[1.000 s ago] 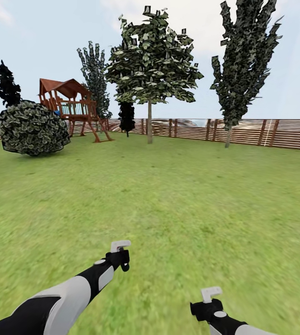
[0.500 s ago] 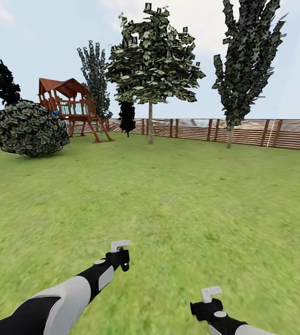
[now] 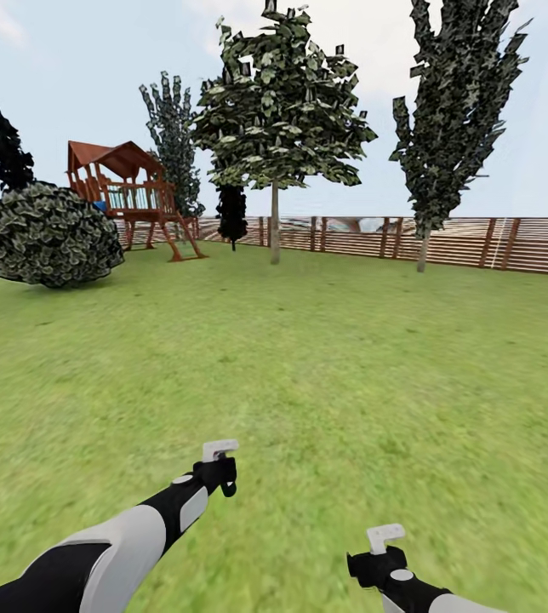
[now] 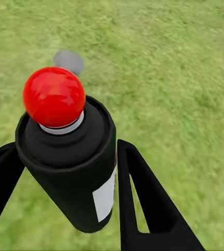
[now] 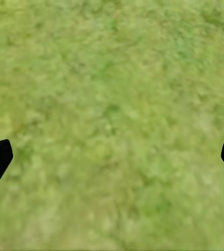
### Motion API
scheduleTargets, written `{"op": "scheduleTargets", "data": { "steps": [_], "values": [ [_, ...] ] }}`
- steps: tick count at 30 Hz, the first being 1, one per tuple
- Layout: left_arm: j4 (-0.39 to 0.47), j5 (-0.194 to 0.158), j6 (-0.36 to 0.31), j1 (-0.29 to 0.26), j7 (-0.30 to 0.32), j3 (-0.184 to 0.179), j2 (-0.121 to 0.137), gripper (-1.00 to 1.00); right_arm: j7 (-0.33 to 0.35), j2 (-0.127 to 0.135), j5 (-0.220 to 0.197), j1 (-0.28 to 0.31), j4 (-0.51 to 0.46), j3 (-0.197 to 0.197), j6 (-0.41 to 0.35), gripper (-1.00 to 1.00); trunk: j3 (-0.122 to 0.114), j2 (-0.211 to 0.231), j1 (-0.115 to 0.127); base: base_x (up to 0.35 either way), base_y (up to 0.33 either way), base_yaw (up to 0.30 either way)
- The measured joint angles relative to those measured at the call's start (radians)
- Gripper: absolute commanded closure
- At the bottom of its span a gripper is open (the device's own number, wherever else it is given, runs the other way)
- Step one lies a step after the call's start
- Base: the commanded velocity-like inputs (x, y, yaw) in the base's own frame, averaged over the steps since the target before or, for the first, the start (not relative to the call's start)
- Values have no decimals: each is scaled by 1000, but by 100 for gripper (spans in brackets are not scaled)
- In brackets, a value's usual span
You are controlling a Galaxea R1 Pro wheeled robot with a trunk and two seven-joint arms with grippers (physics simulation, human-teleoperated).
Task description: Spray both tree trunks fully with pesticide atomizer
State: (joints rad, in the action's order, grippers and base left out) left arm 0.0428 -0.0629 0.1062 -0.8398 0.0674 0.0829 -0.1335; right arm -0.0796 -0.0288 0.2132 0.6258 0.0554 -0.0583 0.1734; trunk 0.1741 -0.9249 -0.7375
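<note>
My black two-fingered left gripper [image 4: 65, 204] clamps a black spray bottle [image 4: 70, 162]; my matching right gripper [image 5: 112, 157] hangs spread wide.

A back garden, plainly. Lawn [image 3: 308, 358] runs wide underfoot to a slatted wooden fence [image 3: 478, 243] closing the far side from 11 to 2 o'clock. At 11 o'clock stands a wooden playset [image 3: 129, 191] with a red-brown roof and a ladder, a round leafy bush [image 3: 48, 234] just beside it at 10. A broadleaf tree [image 3: 278, 111] with a bare pale trunk [image 3: 274, 226] rises at 12, a taller narrow one [image 3: 457, 102] at 1, dark conifers [image 3: 172, 140] behind, open sky above.
</note>
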Motion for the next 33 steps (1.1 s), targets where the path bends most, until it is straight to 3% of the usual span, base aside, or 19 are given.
{"op": "scheduleTargets", "data": {
  "steps": [33],
  "values": [
    [0, 0, 0, 0, 0, 0, 0, 100, 0, 0, 0, 0, 0, 0, 0, -100, 27, 0, 0, 350, 0, 0]
  ]
}}
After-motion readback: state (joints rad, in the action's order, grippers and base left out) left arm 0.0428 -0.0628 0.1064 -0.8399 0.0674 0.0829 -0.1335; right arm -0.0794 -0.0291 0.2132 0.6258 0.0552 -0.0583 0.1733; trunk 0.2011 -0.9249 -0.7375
